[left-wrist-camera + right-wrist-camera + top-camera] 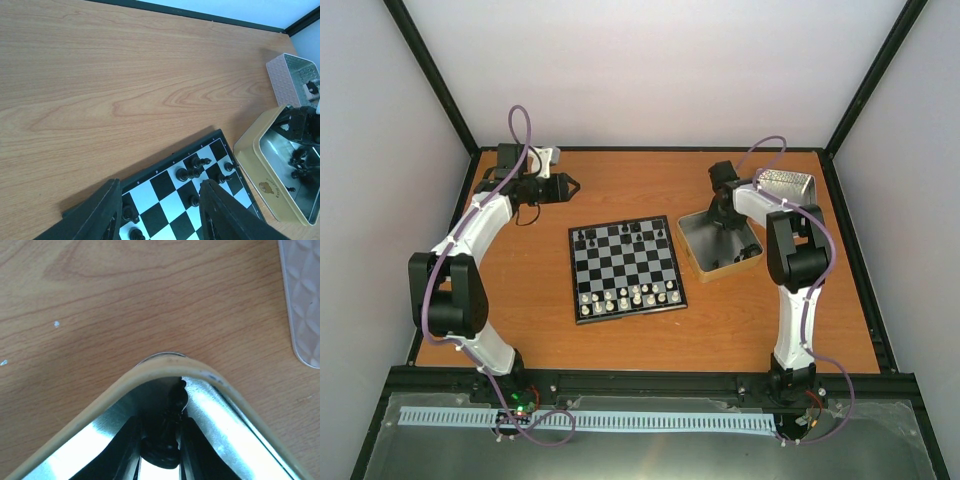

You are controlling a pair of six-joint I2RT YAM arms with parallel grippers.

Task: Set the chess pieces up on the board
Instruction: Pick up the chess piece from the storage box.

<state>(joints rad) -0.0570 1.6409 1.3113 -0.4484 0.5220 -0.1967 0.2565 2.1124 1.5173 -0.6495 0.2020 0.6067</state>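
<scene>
Gripping a small black chess piece (175,395) narrowly, right hand (159,427) sat in the corner of the cream-rimmed metal tin (100,405); left hand (160,200), half open and empty, hovered over the table beyond the far left corner of the black-and-silver checkered chessboard (625,268).

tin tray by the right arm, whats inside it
A black chess piece in a corner of the tin tray, with the right gripper closed around it. Its fingers hide the floor beneath them.

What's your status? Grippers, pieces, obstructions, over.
Left gripper open, empty. Right gripper shut on black piece in tin corner. Board partly set. No obstruction seen.
</scene>
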